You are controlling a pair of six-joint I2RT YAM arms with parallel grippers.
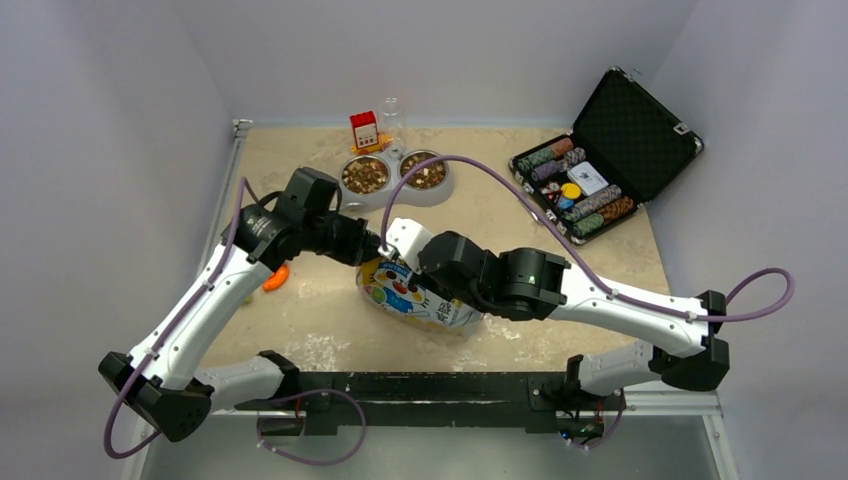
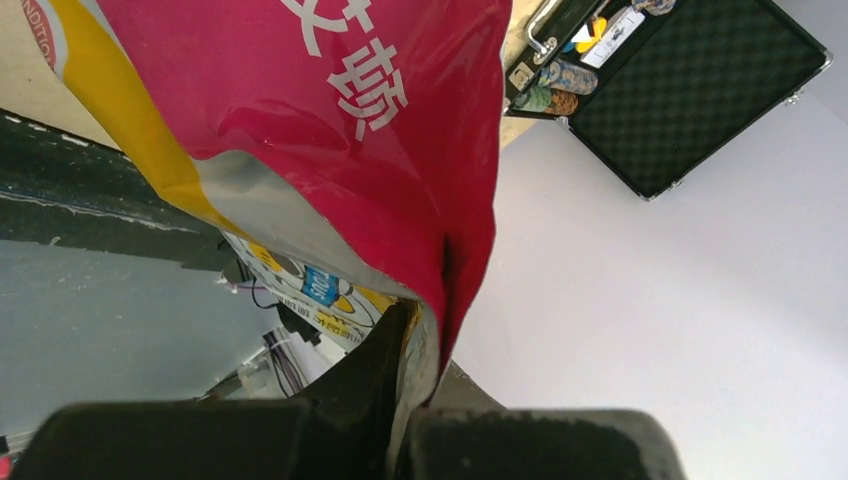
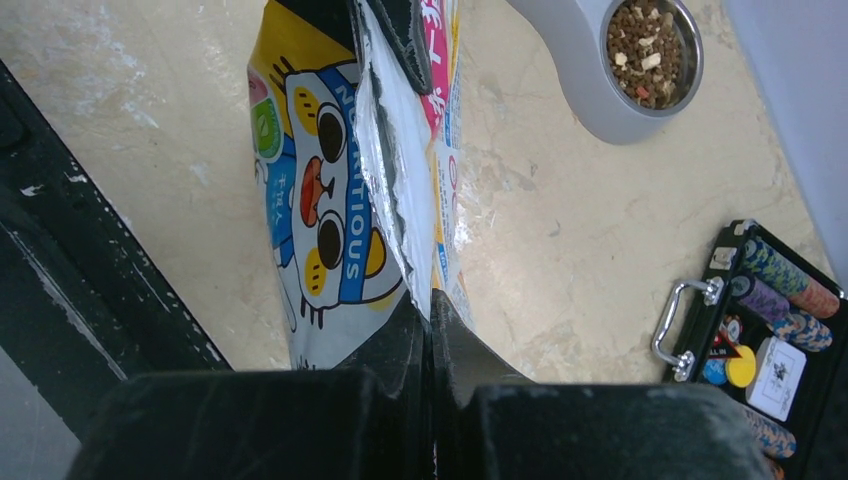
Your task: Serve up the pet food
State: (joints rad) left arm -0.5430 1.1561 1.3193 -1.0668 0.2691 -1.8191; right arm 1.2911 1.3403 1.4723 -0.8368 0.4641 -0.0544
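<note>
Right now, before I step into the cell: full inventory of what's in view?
cartoon-cat printed food bag: 1, white, yellow and pink, table centre, pinched by both grippers
grey double feeder with two steel bowls: 1, far centre
pet food: a kibble heap in each bowl, brown
small carton: 1, red and white, behind the feeder
clear glass container: 1, right of the carton
open poker-chip case: 1, black, mixed-colour chip rows, far right
orange item: 1, beside the left arm, unidentifiable
table: 1, beige
left gripper: black, shut on the bag
right gripper: black, shut on the bag
</note>
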